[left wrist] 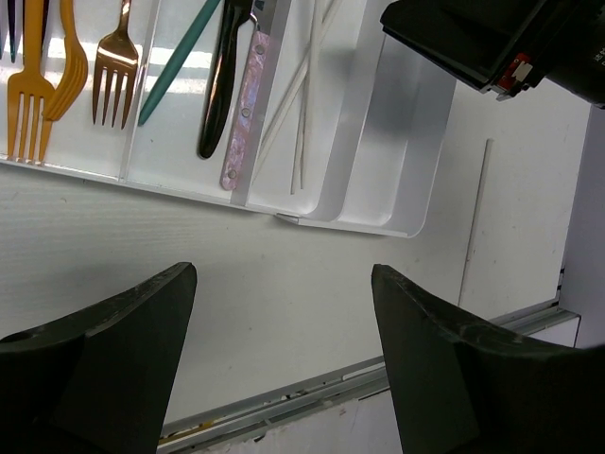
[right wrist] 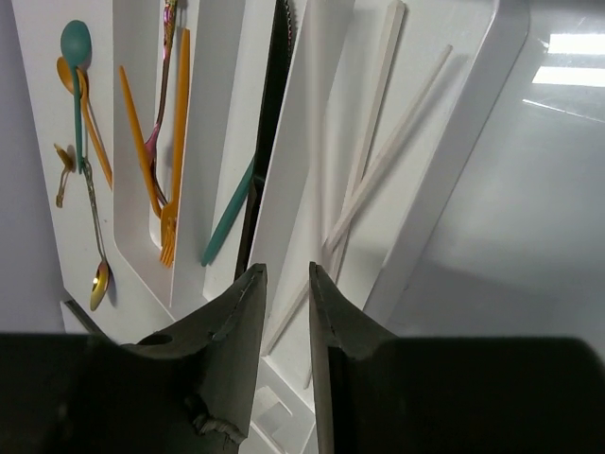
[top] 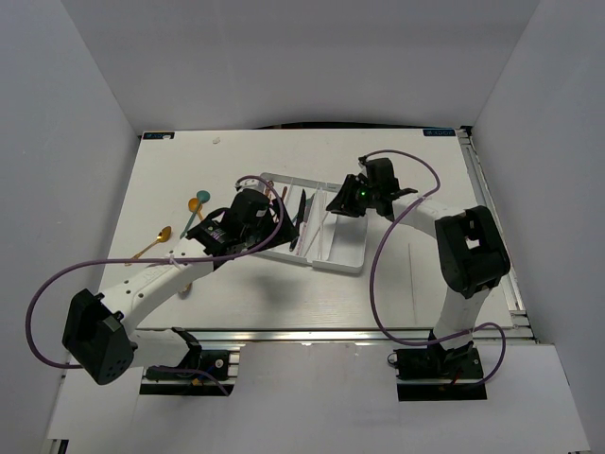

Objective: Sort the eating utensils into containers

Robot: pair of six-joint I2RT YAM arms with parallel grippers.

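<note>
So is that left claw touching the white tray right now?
Apart. The left wrist view shows the left gripper open and empty, with a strip of table lying between it and the tray.

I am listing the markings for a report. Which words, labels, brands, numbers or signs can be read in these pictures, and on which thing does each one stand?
No text can be read in any view.
Dark label at the far left corner of the table: too small to read.
Teal label at the far right corner: too small to read.
White tray: no print visible.
</note>
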